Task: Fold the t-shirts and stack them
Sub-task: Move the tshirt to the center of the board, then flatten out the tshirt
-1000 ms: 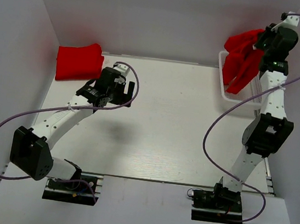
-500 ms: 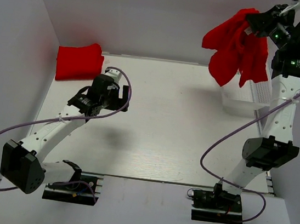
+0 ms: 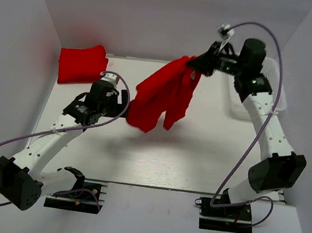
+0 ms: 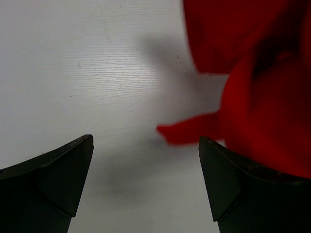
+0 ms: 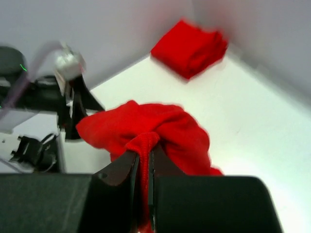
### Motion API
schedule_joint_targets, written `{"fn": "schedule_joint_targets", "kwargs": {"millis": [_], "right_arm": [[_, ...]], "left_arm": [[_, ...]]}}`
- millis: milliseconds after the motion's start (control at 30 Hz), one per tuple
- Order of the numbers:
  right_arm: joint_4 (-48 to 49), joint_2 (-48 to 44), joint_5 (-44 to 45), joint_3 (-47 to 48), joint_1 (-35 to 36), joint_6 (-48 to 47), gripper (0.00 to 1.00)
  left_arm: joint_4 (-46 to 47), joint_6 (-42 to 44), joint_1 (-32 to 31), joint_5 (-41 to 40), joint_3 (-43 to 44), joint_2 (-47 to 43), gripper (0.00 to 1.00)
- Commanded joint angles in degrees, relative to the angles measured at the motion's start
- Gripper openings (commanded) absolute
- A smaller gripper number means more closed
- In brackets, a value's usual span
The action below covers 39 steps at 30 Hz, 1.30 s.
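The right gripper (image 3: 199,65), jaws clamped on a bunched red t-shirt (image 3: 161,97), has swung it from the white mesh basket (image 3: 279,92) to hang over the table (image 3: 197,156); we judge spreading comes next. The right arm stretches leftward; the left gripper (image 4: 146,145), jaws wide apart, waits just beside the hanging cloth. A folded t-shirt (image 3: 82,65) lies far-left.

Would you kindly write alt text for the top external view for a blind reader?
The right gripper, shut on a crumpled red t-shirt, dangles it above the white table. The open left gripper hovers beside its lower edge; a folded red t-shirt lies far left, a white basket far right.
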Motion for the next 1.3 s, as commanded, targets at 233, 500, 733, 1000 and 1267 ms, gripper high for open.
{"fn": "schedule_joint_targets", "kwargs": {"millis": [233,500,733,1000,1267], "right_arm": [[8.8,-1.8,15.0,-35.4,5.3,2.0,0.10],[-0.7,-7.2,36.3,-39.5,5.2,2.1,0.90],[-11.2,-20.3,49.4,-44.3,4.7,6.9,0.90],[-14.7,-29.0,46.5,-51.1,4.0,9.0,0.90],[-15.1,-29.9,45.5,-54.4,3.2,10.0,0.90]], "left_arm": [[-9.6,-3.3,0.1,-3.9,-0.7,-7.4,1.00],[-8.1,-2.6,0.1,6.0,-6.0,-5.7,1.00],[6.9,-0.4,-4.2,31.4,-19.6,-3.2,1.00],[2.6,2.1,-13.1,21.3,-16.1,5.7,1.00],[5.5,-0.1,-17.0,11.1,-12.8,13.1,0.99]]}}
